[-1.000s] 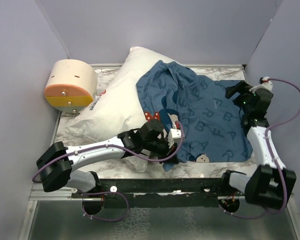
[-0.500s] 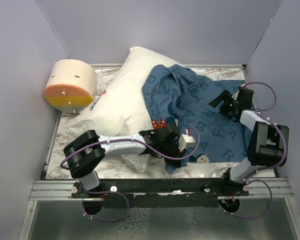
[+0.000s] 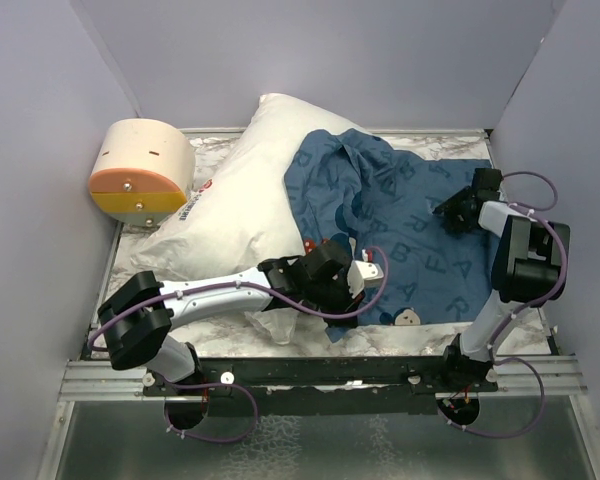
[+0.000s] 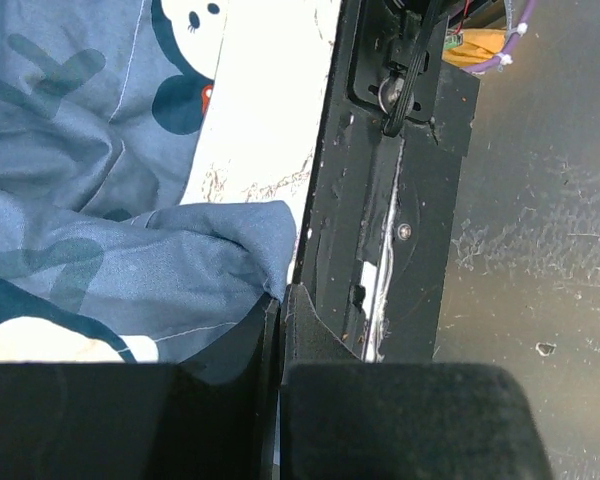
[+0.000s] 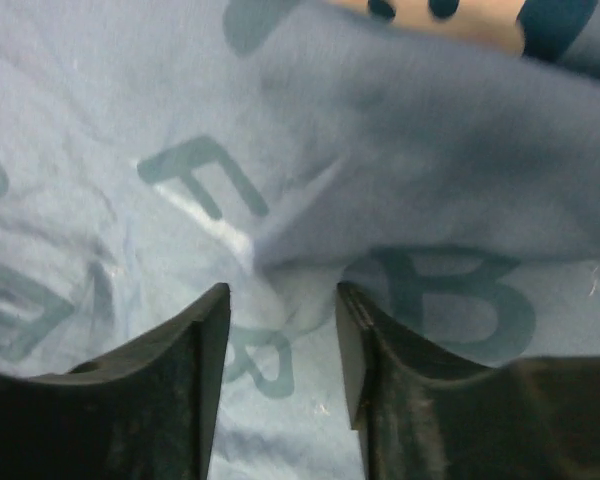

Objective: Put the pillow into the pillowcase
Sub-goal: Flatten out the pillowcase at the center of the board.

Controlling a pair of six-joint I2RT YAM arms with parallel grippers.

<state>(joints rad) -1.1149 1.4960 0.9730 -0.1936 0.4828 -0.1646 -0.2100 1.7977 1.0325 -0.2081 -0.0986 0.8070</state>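
The white pillow [image 3: 235,195] lies tilted at the back left of the table. The blue pillowcase [image 3: 420,235] with darker letters is spread to its right, and its left part drapes over the pillow. My left gripper [image 3: 353,282] is at the pillowcase's near edge. In the left wrist view it [image 4: 282,292] is shut on a fold of the pillowcase [image 4: 180,260]. My right gripper [image 3: 456,213] is low over the right part of the pillowcase. In the right wrist view it [image 5: 280,295] is open, with a raised fold of the pillowcase [image 5: 310,200] between the fingers.
A beige and orange round container [image 3: 140,170] stands at the back left. Purple walls enclose the table on three sides. A black rail [image 3: 380,370] runs along the marble table's [image 3: 220,335] near edge; it also shows in the left wrist view [image 4: 380,200].
My right arm has swung down from above the right edge onto the pillowcase. My left gripper has dragged the pillowcase's near edge a little, and the fabric has slid a little to the right, off the pillow.
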